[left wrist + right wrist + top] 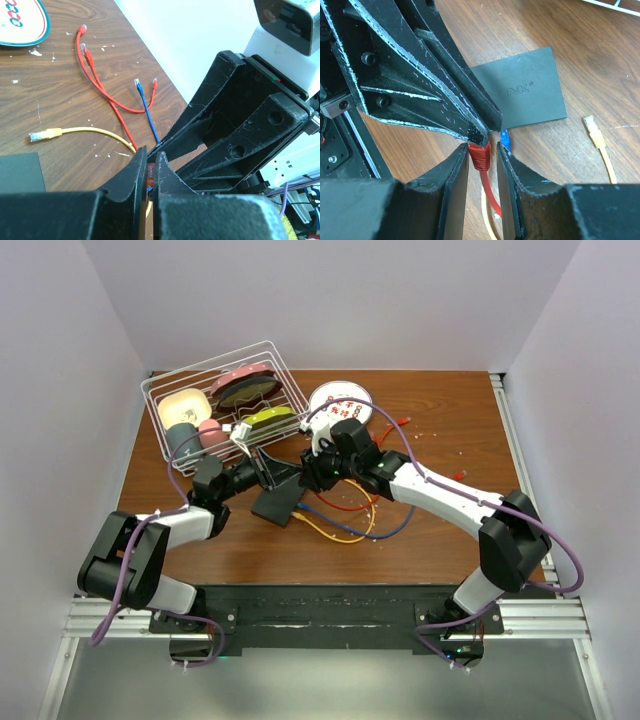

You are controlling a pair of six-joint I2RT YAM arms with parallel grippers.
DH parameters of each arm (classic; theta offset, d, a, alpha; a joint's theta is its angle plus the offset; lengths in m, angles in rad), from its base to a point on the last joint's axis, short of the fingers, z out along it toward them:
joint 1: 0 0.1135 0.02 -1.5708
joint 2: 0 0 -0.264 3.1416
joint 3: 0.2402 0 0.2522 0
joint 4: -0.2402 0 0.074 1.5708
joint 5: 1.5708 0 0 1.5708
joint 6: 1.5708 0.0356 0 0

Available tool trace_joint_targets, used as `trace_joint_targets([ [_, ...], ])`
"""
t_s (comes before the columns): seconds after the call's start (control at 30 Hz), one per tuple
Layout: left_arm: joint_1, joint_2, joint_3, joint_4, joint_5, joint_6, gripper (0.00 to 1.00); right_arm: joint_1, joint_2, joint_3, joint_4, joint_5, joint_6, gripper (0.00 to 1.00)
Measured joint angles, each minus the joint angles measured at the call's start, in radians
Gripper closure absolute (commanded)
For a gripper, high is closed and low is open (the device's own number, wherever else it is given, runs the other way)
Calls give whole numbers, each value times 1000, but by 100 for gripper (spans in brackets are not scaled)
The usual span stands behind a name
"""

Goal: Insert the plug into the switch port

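Starting at the right gripper: parted roughly a plug's width around the red plug, snug on one side, a sliver of gap on the other. Can't tell whether properly clamped or just sitting loosely around it. Nose to nose there with the left gripper, which is closed down to a thin slit with a bit of red wedged in it, so looks pinched on the tip of that same plug. All of this just off the edge of the switch, on its right-arm side, plug not touching it. Switch lying flat on the wooden table, printed face up. Blue plug well below the red one, hugging the switch edge. Yellow plug loose a bit further out from the switch, plus loops of cable on that same side. Well beyond the switch, a round white plate and a wire rack full of dishes.
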Motion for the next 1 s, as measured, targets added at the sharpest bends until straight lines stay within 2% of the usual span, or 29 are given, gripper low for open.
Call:
trace_joint_targets([
  [0.1, 0, 0, 0, -8, -2, 0, 100, 1, 0, -4, 3, 2, 5, 74],
  [0.4, -5, -26, 0, -40, -20, 10, 100, 6, -14, -14, 13, 19, 15, 74],
  [0.87, -5, -41, 0, -74, -58, 12, 100, 7, -16, -30, 27, 59, 29, 68],
  [1.0, -5, -42, 0, -76, -69, 12, 100, 10, -18, -38, 41, 73, 37, 73],
])
